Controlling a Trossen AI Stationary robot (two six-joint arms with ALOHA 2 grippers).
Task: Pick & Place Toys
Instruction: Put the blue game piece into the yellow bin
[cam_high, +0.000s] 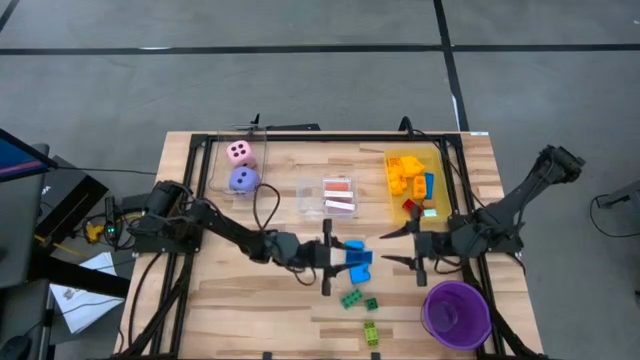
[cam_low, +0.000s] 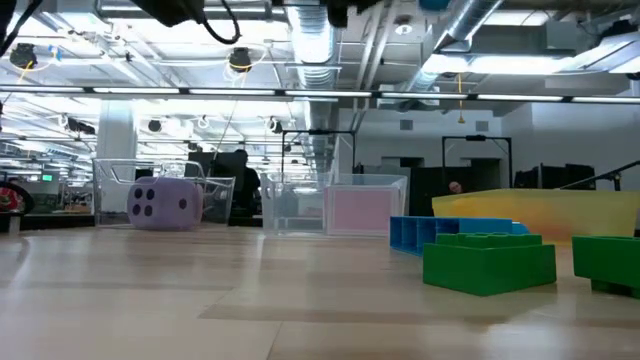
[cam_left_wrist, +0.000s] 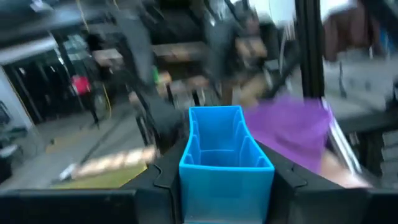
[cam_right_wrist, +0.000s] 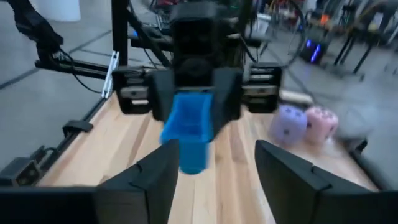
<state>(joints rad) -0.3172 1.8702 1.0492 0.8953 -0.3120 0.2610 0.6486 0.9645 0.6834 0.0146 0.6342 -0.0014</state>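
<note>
From above, the left gripper (cam_high: 340, 258) clamps one blue brick (cam_high: 358, 259) at mid-table; the right gripper (cam_high: 397, 247) faces it, jaws open and empty. Two dice (cam_high: 241, 166) and three green bricks (cam_high: 361, 311) lie apart. At the left wrist, the blue brick's (cam_left_wrist: 224, 157) long axis runs forward between the fingers (cam_left_wrist: 163, 176).

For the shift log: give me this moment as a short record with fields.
left gripper: shut on a blue brick, held above the table
right gripper: open, empty, facing the left gripper
green bricks: on the table near the front
purple cup: front right corner
yellow bin: holds yellow, orange and blue bricks
dice: pink and purple, back left
</note>
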